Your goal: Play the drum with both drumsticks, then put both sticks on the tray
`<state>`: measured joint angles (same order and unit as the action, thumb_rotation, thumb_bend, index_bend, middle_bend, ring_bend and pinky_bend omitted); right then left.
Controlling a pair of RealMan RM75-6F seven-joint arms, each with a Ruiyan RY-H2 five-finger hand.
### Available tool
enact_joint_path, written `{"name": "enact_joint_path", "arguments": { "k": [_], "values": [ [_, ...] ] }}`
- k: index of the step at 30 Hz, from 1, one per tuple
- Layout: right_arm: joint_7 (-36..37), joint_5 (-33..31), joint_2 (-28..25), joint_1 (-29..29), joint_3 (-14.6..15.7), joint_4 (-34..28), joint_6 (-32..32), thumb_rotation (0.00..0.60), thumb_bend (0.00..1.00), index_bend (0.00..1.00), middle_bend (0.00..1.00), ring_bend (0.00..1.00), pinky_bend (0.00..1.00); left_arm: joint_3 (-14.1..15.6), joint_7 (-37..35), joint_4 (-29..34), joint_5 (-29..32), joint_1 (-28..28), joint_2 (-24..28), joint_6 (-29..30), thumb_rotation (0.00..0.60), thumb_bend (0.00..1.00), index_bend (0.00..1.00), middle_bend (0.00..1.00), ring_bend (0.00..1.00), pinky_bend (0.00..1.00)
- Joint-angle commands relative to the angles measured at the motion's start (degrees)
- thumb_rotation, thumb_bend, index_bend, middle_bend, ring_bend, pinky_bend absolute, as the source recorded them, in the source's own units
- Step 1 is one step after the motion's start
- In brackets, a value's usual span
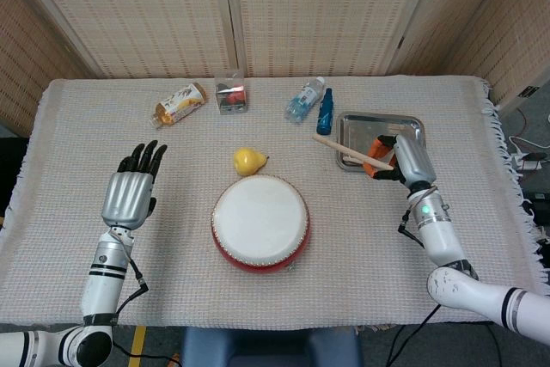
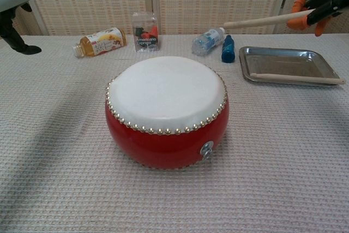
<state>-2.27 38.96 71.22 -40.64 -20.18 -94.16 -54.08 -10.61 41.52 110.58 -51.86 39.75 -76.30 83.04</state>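
Pale wood marks the drumstick (image 1: 342, 149) that the right robot hand (image 1: 402, 159) grips in the head view, its fingers closed round the butt end above the near part of the steel tray (image 1: 381, 122). The stick slants up and to the left, so its tip hangs past the tray's left rim, near the blue bottle (image 1: 325, 112). A second stick is hard to make out from this view, being mostly hidden under the hand. The red drum (image 1: 260, 223) sits mid-worktop with the yellow pear (image 1: 248, 161) just behind it. The left robot hand (image 1: 129, 194) is empty, fingers straight and slightly apart, palm down, well left of the drum, forearm running back toward the robot.

The risk, as I judge it, lies in the release: with so much of the stick overhanging the left rim, letting go here could tip it off the tray onto the woven cloth (image 1: 481, 204), or let it knock the blue bottle.

In the chest view the right robot hand (image 2: 320, 4) is raised at the upper right edge, holding the drumstick (image 2: 262, 21) nearly level, well above the tray (image 2: 283, 53). The second stick (image 2: 297, 78) lies along the tray's front edge, its end poking past the right rim. Setting the held stick down on it could make both roll. The left robot hand (image 2: 19, 12) shows at the upper left, open, holding nothing. The drum (image 2: 166, 115) fills the middle.
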Motion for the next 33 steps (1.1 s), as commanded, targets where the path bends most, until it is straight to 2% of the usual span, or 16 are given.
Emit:
{"name": "enact_joint_path", "arguments": {
  "k": [1, 9, 20, 26, 33],
  "values": [
    [2.7, 1.2, 2.8, -1.0, 0.8, 7.6, 4.8, 0.600, 0.68, 0.94, 0.54, 0.43, 0.58, 0.0, -0.3, -0.1, -0.3, -0.4, 0.2, -0.1, 0.600, 0.24, 0.00, 0.00, 0.00, 0.19],
    [12.8, 9.2, 6.8, -2.4, 0.3, 22.9, 16.4, 0.600, 0.68, 0.94, 0.54, 0.43, 0.57, -0.3, -1.1, -0.5, -0.4, -1.4, 0.7, -0.9, 0.600, 0.24, 0.00, 0.00, 0.00, 0.19],
    [19.1, 15.7, 13.4, -5.7, 1.0, 39.3, 25.2, 0.600, 0.69, 0.92, 0.54, 0.40, 0.48, -0.9, -2.3, -0.9, -0.4, -2.7, 1.2, -1.4, 0.600, 0.24, 0.00, 0.00, 0.00, 0.18],
    [22.4, 17.5, 15.4, -6.5, 0.4, 44.3, 27.5, 0.600, 0.69, 0.91, 0.54, 0.38, 0.47, -1.3, -3.3, -1.5, 0.0, -3.3, 1.5, -2.1, 0.600, 0.24, 0.00, 0.00, 0.00, 0.18],
    [26.2, 20.2, 16.0, -6.2, 0.1, 47.0, 29.0, 0.600, 0.69, 0.91, 0.54, 0.38, 0.47, -1.5, -3.5, -2.1, 0.1, -3.5, 1.3, -2.8, 0.600, 0.24, 0.00, 0.00, 0.00, 0.18]
  ]
}}
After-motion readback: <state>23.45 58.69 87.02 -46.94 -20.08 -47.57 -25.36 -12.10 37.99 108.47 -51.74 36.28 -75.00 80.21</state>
